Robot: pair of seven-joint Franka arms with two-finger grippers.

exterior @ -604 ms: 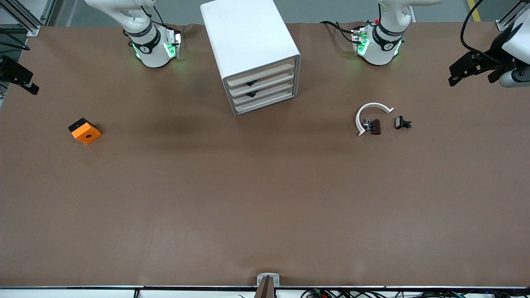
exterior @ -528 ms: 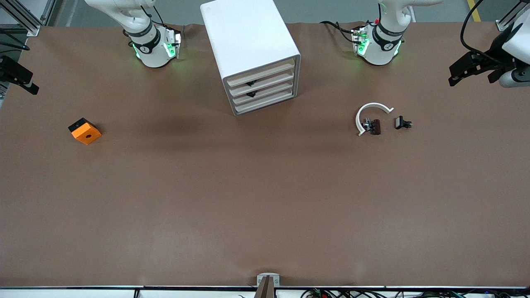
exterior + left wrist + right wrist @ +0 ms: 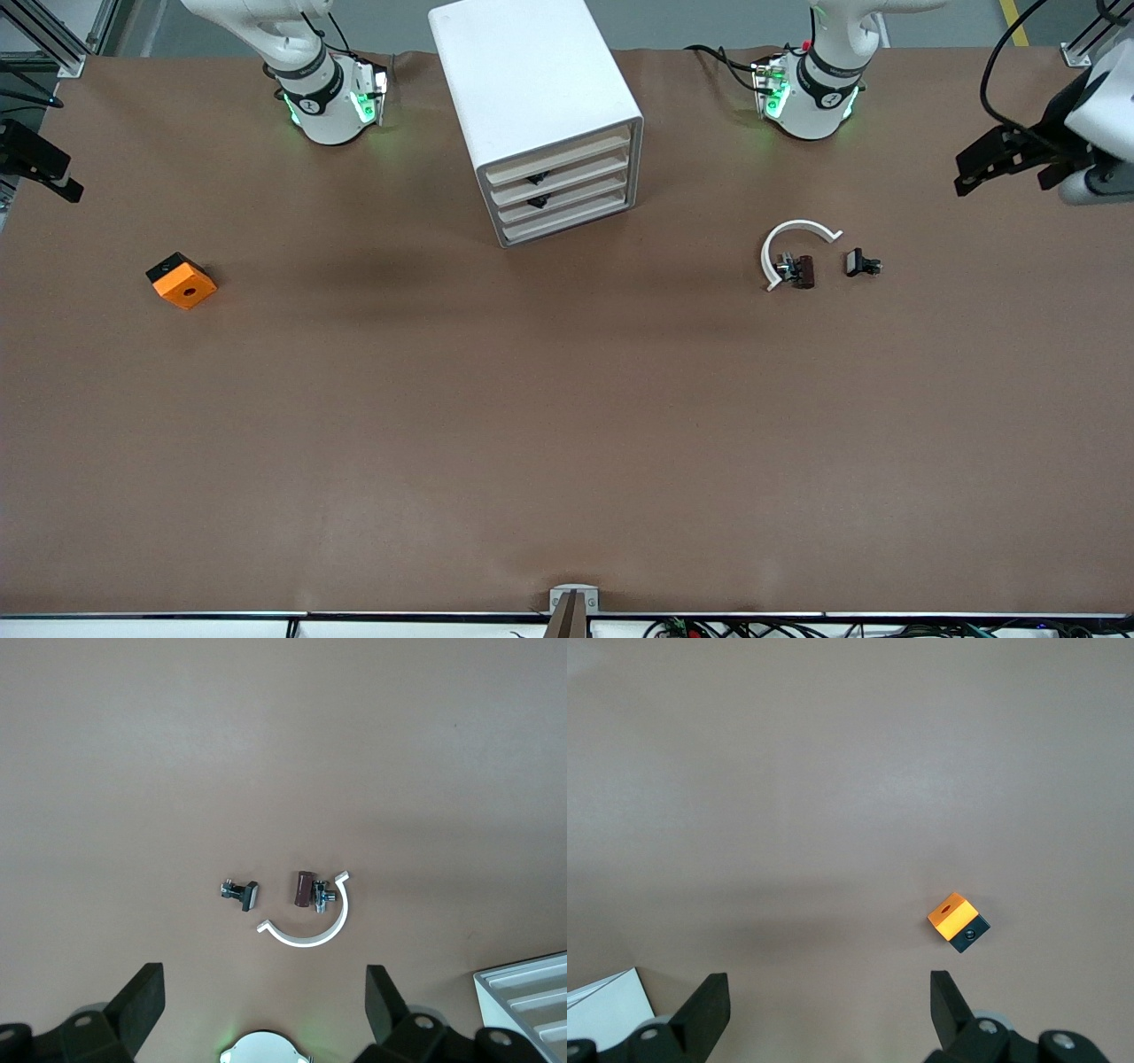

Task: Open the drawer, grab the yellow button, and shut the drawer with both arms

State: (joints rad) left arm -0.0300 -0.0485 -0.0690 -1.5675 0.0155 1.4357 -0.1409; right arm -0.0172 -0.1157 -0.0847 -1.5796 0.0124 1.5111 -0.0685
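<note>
The white drawer cabinet (image 3: 540,97) stands between the two arm bases, and all of its drawers (image 3: 560,190) are pushed in. Its corner also shows in both wrist views (image 3: 532,992) (image 3: 607,1010). The button is hidden. My left gripper (image 3: 1001,168) hangs open and holds nothing over the left arm's end of the table; in its wrist view (image 3: 263,1001) the black fingers (image 3: 142,1001) stand wide apart. My right gripper (image 3: 40,164) is at the right arm's end, partly cut off by the picture's edge. Its wrist view (image 3: 828,1005) shows it open over the table.
An orange square block (image 3: 182,281) (image 3: 957,921) with a centre hole lies toward the right arm's end. Toward the left arm's end lie a white C-shaped ring (image 3: 793,244) (image 3: 306,926), a brown part (image 3: 803,271) (image 3: 304,889) and a small black part (image 3: 859,263) (image 3: 241,893).
The left arm's hand has shifted slightly at its end of the table. The right arm, the cabinet and the loose parts have not moved.
</note>
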